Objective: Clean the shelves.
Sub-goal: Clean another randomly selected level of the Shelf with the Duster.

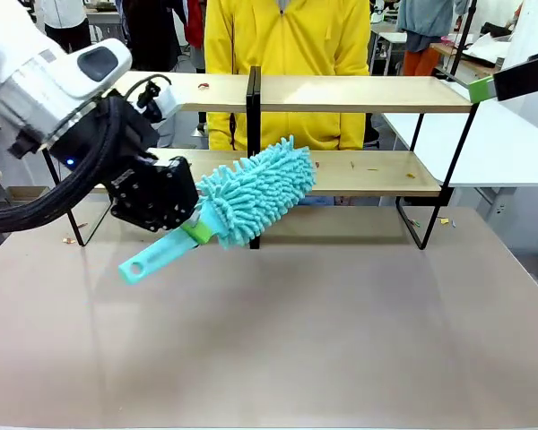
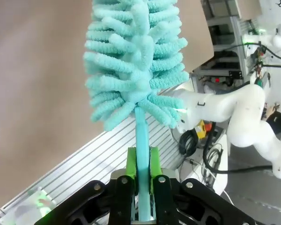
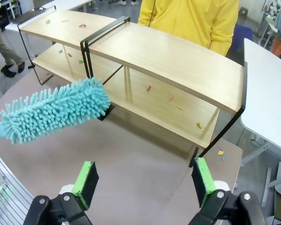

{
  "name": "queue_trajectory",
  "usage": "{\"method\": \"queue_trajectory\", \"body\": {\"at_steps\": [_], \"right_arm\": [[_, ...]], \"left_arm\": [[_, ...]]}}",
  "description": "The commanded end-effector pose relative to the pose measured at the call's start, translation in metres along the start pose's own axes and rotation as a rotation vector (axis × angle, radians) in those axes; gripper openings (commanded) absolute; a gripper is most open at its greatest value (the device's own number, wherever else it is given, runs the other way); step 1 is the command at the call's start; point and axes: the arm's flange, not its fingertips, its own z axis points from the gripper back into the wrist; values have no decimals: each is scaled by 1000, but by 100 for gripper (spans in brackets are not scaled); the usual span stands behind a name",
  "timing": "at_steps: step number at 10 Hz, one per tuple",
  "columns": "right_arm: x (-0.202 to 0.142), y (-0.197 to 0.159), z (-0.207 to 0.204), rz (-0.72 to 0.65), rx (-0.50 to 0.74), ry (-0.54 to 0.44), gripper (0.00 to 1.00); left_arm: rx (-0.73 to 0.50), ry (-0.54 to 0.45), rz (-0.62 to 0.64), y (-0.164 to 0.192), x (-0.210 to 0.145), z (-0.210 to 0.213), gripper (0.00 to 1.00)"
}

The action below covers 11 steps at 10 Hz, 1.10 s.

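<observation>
Before the shelves, left gripper clamped on teal duster, right gripper spread wide.

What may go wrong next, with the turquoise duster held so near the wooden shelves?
1. The left gripper clamps the fluffy turquoise duster by its thin handle; pressing on a board might twist it loose.
2. Its head hangs by the black centre post of the two-tier light-wood shelves; a sweep may snag there.
</observation>
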Motion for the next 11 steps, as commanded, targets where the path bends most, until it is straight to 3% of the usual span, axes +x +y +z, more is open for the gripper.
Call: {"method": "queue_trajectory", "body": {"at_steps": [1, 6, 11], "right_arm": [[0, -1, 0, 0, 6, 1, 100], [0, -1, 0, 0, 6, 1, 100], [0, -1, 0, 0, 6, 1, 100]], "left_arm": [[93, -51, 31, -37, 40, -22, 12], [349, -234, 247, -79, 127, -94, 12], [466, -239, 241, -89, 176, -147, 12]]}}
